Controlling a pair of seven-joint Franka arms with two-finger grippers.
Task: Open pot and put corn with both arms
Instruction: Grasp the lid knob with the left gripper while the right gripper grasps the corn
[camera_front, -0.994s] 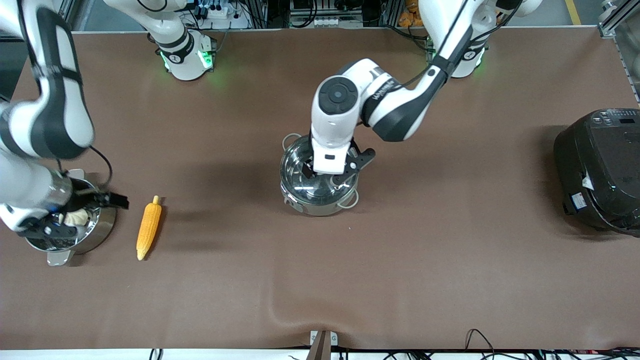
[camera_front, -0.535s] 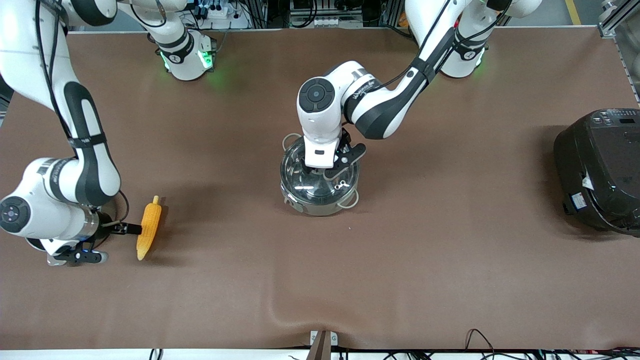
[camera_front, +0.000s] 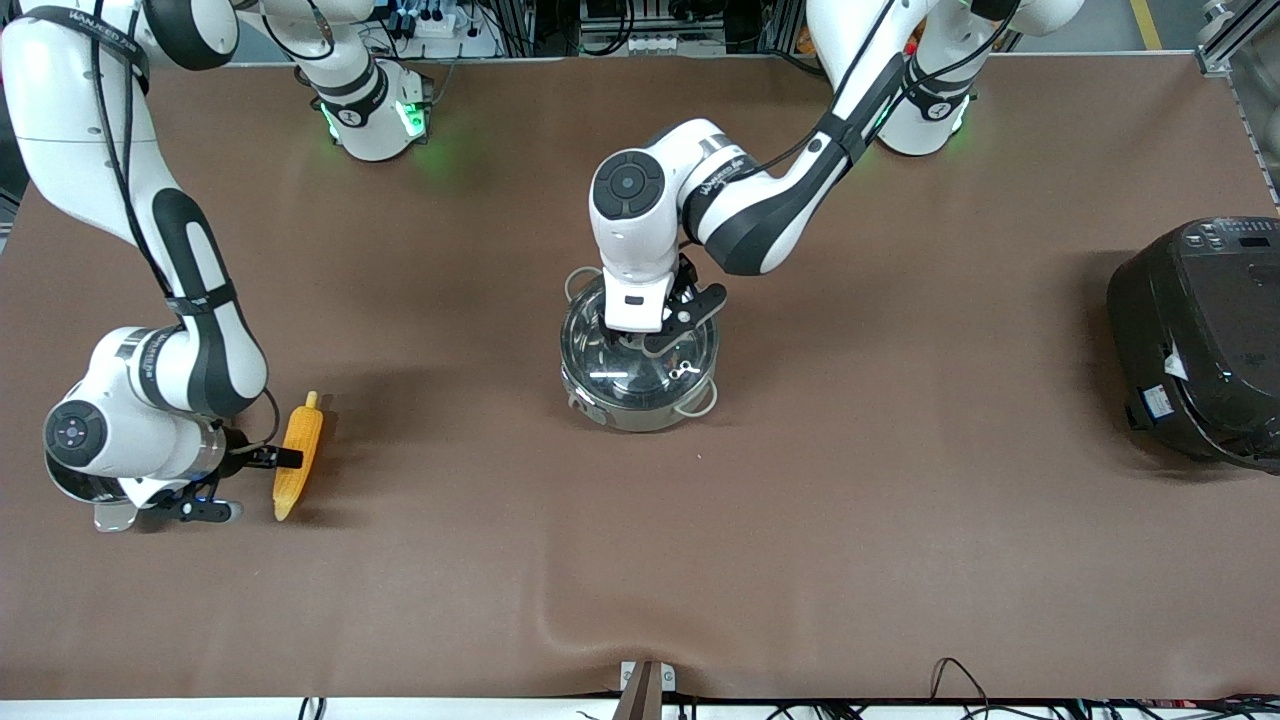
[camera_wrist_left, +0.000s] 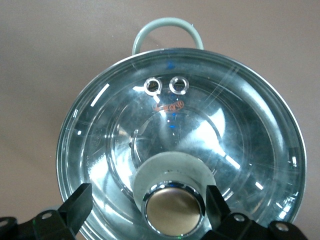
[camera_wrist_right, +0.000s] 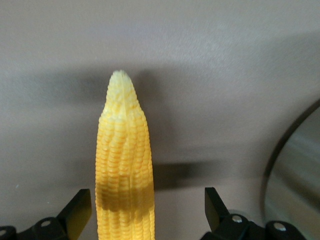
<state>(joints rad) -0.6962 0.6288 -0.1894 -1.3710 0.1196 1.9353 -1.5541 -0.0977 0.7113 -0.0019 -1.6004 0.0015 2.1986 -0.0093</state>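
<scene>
The steel pot (camera_front: 640, 405) stands mid-table with its glass lid (camera_front: 625, 370) on. My left gripper (camera_front: 640, 338) hangs low over the lid. In the left wrist view it (camera_wrist_left: 146, 202) is open, and the tan knob (camera_wrist_left: 174, 209) sits between its fingers without touching them, closer to one of them. The corn (camera_front: 298, 455) lies on the table toward the right arm's end. My right gripper (camera_front: 252, 485) is down at it. In the right wrist view it (camera_wrist_right: 147, 207) is open astride the cob (camera_wrist_right: 124, 165), which lies closer to one finger.
A steel steamer basket stands beside the corn, mostly hidden under my right arm; its tab handle (camera_front: 112, 517) and rim (camera_wrist_right: 295, 175) show. A big black rice cooker (camera_front: 1195, 340) stands at the left arm's end. Brown mat covers the table.
My right arm has swung from over the steamer basket down to the corn and now straddles it. My left gripper has lowered onto the lid knob. The pot and the corn have not moved.
</scene>
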